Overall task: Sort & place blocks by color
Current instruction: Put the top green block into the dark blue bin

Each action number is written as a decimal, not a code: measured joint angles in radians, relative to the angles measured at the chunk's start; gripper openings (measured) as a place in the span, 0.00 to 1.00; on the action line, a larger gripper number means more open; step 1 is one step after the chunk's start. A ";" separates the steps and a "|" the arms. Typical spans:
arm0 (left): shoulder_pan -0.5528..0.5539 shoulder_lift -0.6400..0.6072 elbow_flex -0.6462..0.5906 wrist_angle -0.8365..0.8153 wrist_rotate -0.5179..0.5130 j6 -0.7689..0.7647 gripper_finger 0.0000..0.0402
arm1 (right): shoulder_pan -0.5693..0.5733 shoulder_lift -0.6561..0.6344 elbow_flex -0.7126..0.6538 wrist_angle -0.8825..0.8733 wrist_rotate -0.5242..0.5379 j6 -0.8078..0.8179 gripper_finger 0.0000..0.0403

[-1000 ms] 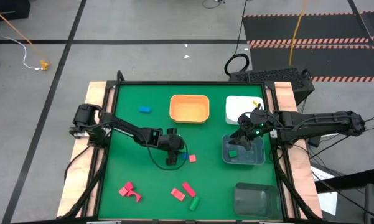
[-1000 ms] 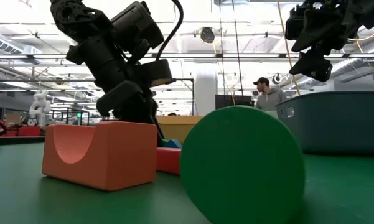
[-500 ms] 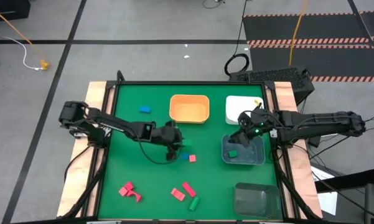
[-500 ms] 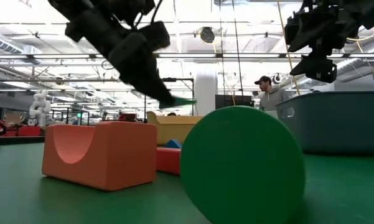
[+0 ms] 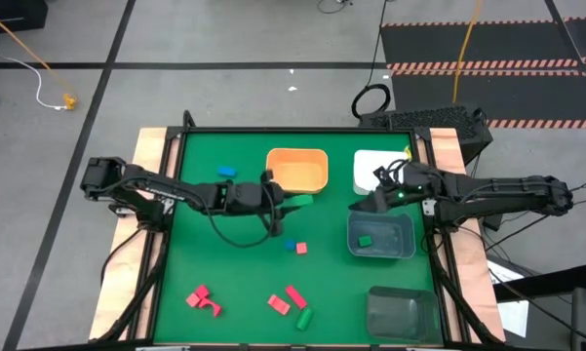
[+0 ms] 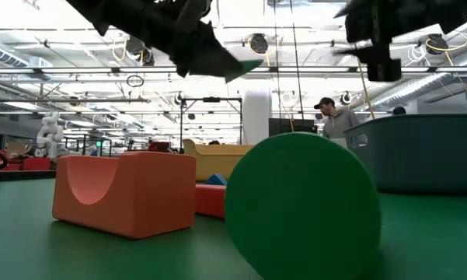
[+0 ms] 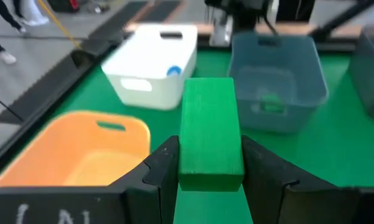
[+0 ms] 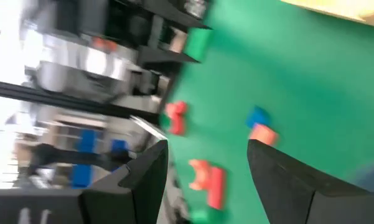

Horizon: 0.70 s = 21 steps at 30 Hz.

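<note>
- I am working over a green table (image 5: 205, 263) in a big hall with ceiling lights and pipework, and a person (image 6: 336, 118) is standing far behind it.
- My left gripper (image 7: 208, 163) is clamping a green block (image 7: 210, 130) between its fingers, in the air just beside the orange bin (image 5: 296, 169), at that bin's near edge.
- My right gripper (image 8: 205, 162) is hanging with its fingers spread and nothing between them, to the right of the orange bin, over the far left corner of the grey-blue bin (image 5: 381, 235).
- A small green block (image 5: 366, 238) is lying inside the grey-blue bin, and the white bin (image 5: 371, 168) is sitting right of the orange bin.
- A blue block (image 5: 227, 172) is lying left of the orange bin; a blue piece (image 5: 289, 245) and a red piece (image 5: 300, 249) are lying side by side nearer me.
- Red blocks (image 5: 204, 298) are lying well away from the orange bin, near the front edge.
</note>
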 joint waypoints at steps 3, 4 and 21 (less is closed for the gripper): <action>0.007 0.003 0.000 0.053 -0.001 0.011 0.34 | 0.000 0.000 0.000 0.071 0.000 0.030 0.55; 0.010 0.003 0.000 0.078 -0.003 0.014 0.34 | 0.000 0.000 0.000 0.083 0.001 0.039 0.55; 0.018 0.003 0.038 0.149 -0.044 0.119 0.34 | -0.024 0.187 0.000 0.395 0.008 0.148 0.68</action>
